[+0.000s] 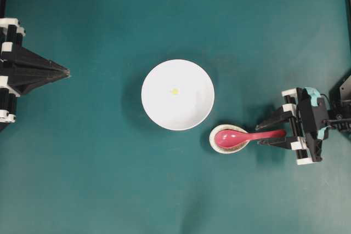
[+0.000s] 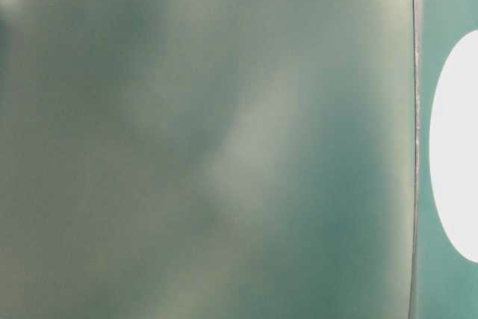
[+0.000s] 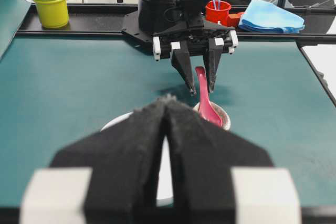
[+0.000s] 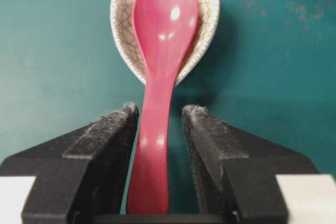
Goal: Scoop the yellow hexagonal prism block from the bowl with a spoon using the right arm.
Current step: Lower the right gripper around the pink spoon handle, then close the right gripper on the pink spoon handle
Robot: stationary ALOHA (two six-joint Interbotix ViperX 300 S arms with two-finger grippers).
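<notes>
Foam-padded fingers (image 4: 207, 145) of the right gripper (image 4: 160, 116) fill the bottom of the right wrist view, standing apart on either side of the spoon (image 4: 160, 72) handle. Neither pad lies against the handle; a narrow gap shows at each, so the grip is not closed. Its pink-red scoop lies in a crackle-glazed rest (image 4: 207, 30) on the green table (image 4: 52, 51).

From the left wrist, the left gripper (image 3: 166, 103) has its two pads pressed together, nothing between them. Beyond it sit the bowl (image 3: 115, 121) rim, the spoon (image 3: 205, 100) in its rest (image 3: 224, 119), and the right gripper (image 3: 200, 88) straddling the handle. Behind the table stand stacked cups (image 3: 50, 4), a red cup (image 3: 217, 11) and a blue cloth (image 3: 270, 17). No writing can be read.

Overhead, the bowl (image 1: 159, 113) sits mid-table with the block (image 1: 175, 91) inside, near its centre. Just beside its lower right rim is the rest (image 1: 230, 149) with the spoon (image 1: 241, 137), handle pointing right between the right gripper (image 1: 267, 131) fingers. At the left edge is the left gripper (image 1: 66, 72), well apart from the bowl.

At table level, only blurred green and part of a white oval shape (image 2: 455, 147) show.
</notes>
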